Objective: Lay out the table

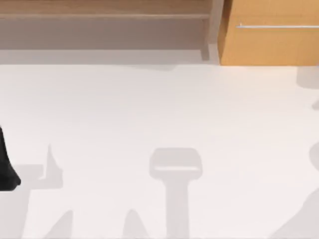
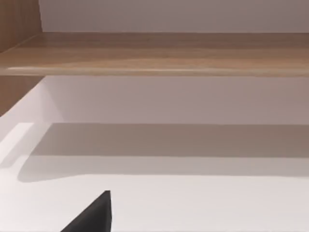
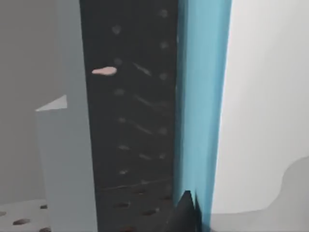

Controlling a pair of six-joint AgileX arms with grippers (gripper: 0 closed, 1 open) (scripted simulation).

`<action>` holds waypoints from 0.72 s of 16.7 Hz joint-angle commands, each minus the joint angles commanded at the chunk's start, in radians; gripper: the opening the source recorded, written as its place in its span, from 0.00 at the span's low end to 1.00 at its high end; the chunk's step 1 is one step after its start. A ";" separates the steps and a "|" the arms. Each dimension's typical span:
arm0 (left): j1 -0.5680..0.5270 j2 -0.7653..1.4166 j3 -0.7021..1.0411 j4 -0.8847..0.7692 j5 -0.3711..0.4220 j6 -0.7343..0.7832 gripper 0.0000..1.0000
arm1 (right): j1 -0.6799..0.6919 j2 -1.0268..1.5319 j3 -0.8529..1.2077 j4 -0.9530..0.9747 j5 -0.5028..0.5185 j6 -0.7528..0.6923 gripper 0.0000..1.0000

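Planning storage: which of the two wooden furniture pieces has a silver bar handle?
The orange wooden drawer unit at the table's far right; the brown wooden shelf beside it has none.

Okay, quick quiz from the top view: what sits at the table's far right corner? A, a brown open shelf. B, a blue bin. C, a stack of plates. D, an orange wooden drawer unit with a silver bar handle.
D: the orange drawer unit with its silver bar handle stands at the far right, beside the brown shelf.
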 joint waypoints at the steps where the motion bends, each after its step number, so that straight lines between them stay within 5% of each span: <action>1: 0.000 0.000 0.000 0.000 0.000 0.000 1.00 | 0.005 0.012 0.015 -0.001 0.005 0.001 0.00; 5: 0.000 0.000 0.000 0.000 0.000 0.000 1.00 | 0.009 0.017 0.020 -0.003 0.008 0.001 0.00; 12: 0.000 0.000 0.000 0.000 0.000 0.000 1.00 | 0.009 0.017 0.020 -0.003 0.008 0.001 0.53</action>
